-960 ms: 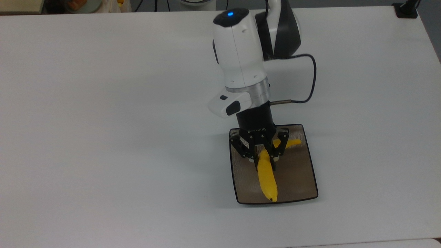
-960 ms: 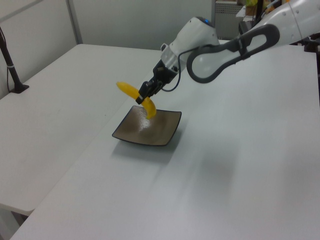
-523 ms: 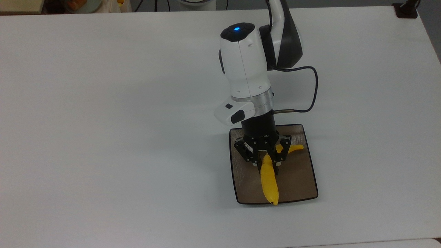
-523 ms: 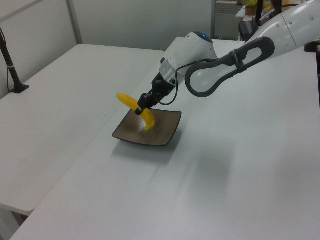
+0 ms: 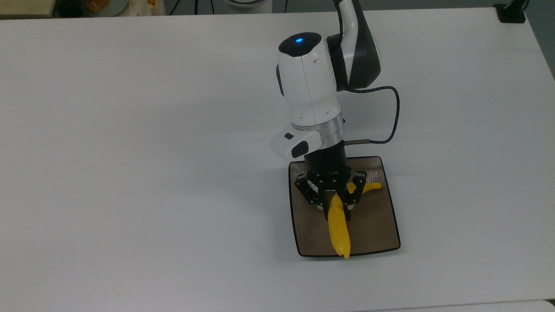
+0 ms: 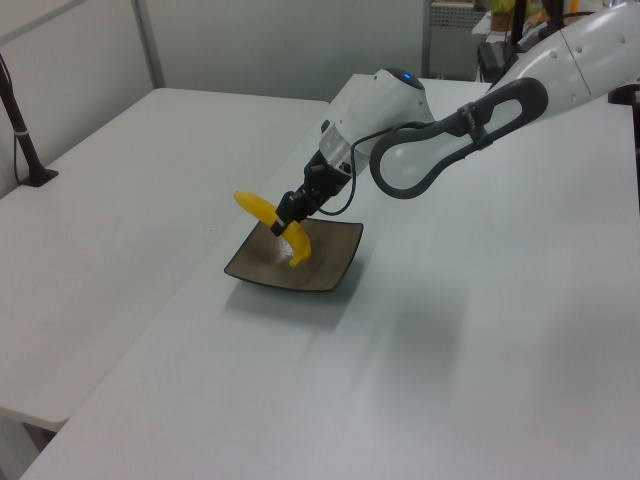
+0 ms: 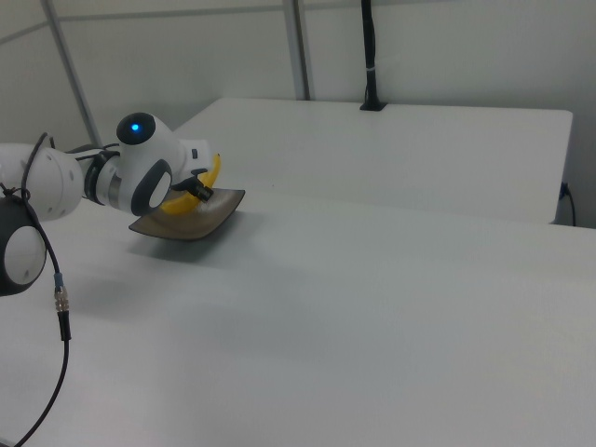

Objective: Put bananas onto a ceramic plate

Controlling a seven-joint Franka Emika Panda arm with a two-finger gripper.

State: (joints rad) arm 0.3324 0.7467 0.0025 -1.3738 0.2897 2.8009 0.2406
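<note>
A square brownish plate (image 5: 373, 225) with a dark rim lies on the white table, near the top view's lower right. My gripper (image 5: 334, 203) is over the plate and starting to open around a yellow banana (image 5: 338, 232) at its middle. In the left view the banana (image 6: 262, 209) is tilted, one end raised left of the gripper (image 6: 284, 221) and the other end down near the plate (image 6: 330, 268). In the right view the arm hides part of the banana (image 7: 213, 170) and part of the plate (image 7: 219, 216); the gripper (image 7: 199, 192) is at the plate's far edge.
The white table (image 5: 151, 151) stretches wide around the plate. A black cable (image 5: 392, 112) loops from the wrist over the table. A dark post base (image 6: 38, 176) stands at the left view's far left, and another post (image 7: 370, 56) rises at the back in the right view.
The arm has come down and slightly toward the top view's bottom, lowering the banana toward the plate. The gripper is starting to open around it.
</note>
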